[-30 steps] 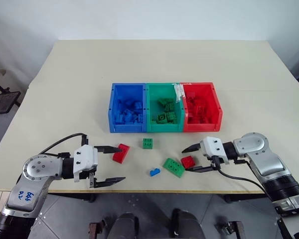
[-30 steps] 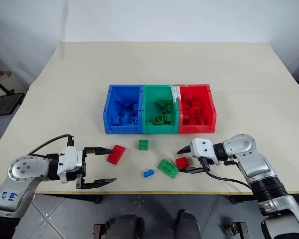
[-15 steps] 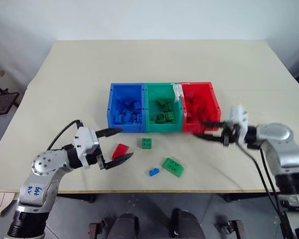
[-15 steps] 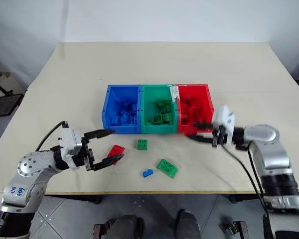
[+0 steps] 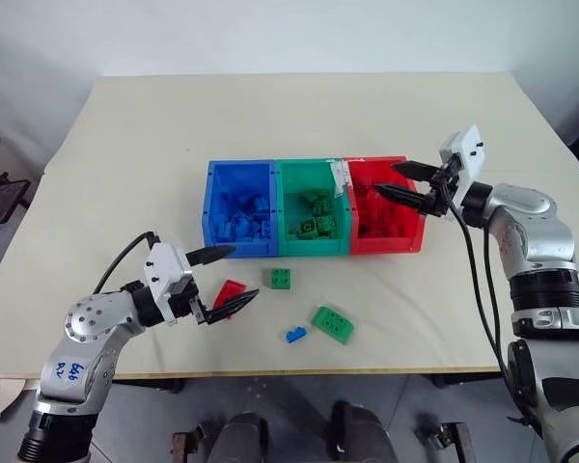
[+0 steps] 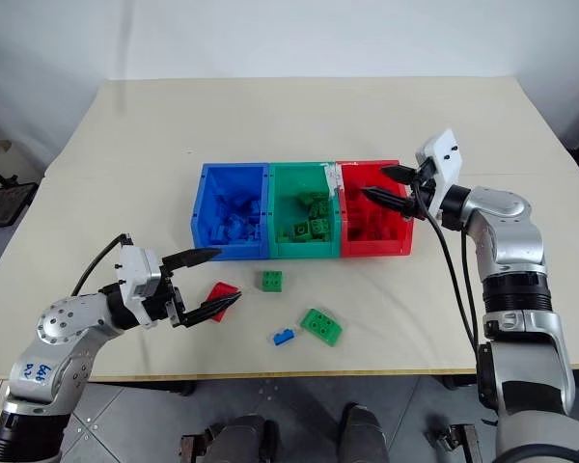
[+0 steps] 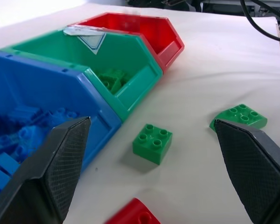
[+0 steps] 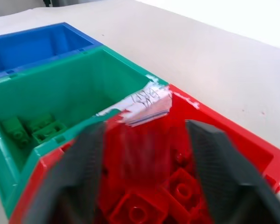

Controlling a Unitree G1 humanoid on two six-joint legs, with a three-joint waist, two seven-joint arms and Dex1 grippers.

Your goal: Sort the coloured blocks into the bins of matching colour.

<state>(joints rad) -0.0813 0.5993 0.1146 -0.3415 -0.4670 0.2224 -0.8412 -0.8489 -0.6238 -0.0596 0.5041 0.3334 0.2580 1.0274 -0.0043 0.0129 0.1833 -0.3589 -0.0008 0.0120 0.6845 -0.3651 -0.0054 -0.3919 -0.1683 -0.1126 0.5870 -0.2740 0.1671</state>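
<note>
Bins [image 5: 314, 249] of smooth moulded plastic, three joined open-top square boxes in blue, green and red, sat in a row at the middle of the pale matte worktop [image 5: 270, 125]. Each bin held a heap of studded plastic bricks of its own colour, and a scrap of clear tape [image 5: 343, 177] clung to the rim between green and red.

At six o'clock from the bins, four loose bricks lay on the worktop. A square green four-stud brick [image 5: 282, 278] rested just beside the front wall of the green bin. A red oblong brick [image 5: 231, 292] lay at eight o'clock from it. A small blue brick [image 5: 296, 335] and a larger green oblong brick [image 5: 333, 324] lay close together, nearest the worktop's front edge.

The left tool [image 5: 226, 281] stood wide open and empty, its two black, cross-hatched fingers [image 7: 60, 172] spread to either side of the red oblong brick without gripping it.

The right tool [image 5: 398, 181] hovered at the three o'clock side of the row, over the red bin's opening. Its tapered black fingers [image 8: 219, 172] were parted, with nothing between them.
</note>
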